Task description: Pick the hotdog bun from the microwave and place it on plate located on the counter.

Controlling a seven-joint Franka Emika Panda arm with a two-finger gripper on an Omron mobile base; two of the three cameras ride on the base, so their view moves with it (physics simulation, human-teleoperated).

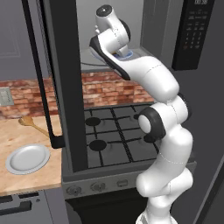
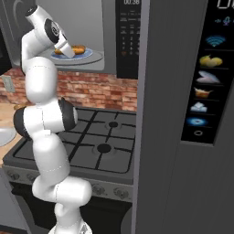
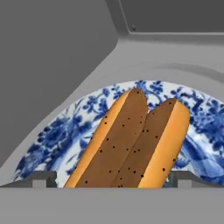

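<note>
Right, in the hand view the two fingertips (image 3: 43, 179) sit at about seven and five o'clock, set wide, one on each side of the near end of the bun (image 3: 133, 144), which runs away from me toward one o'clock. I read the gripper (image 3: 111, 181) as open and straddling the bun, not yet closed on it; whether the pads touch the crust I cannot tell.

Under the bun lies the blue plate (image 3: 57, 140), its pattern showing on either side, and round it the grey turntable (image 3: 175, 72) curves from nine o'clock over to three. Beyond that are the bare grey walls of the microwave (image 3: 52, 57).

In the right base view the arm reaches up into the cavity at eleven o'clock, and the bun shows as an orange sliver on the blue plate, just past the wrist. In the left base view the tall black door (image 1: 61, 87) stands open through the middle of the picture, and the grey plate (image 1: 27, 158) rests on the counter (image 1: 26, 131) at eight o'clock, with a wooden spoon (image 1: 31, 124) just beyond it. The stove (image 1: 116, 131) lies between the arm and the counter.

So my judgement is that the pick step is in hand. The next move calls for closing across the bun's width, gently enough not to crush it, then lifting straight off the blue plate and backing out clear of the door before swinging toward the counter.
</note>
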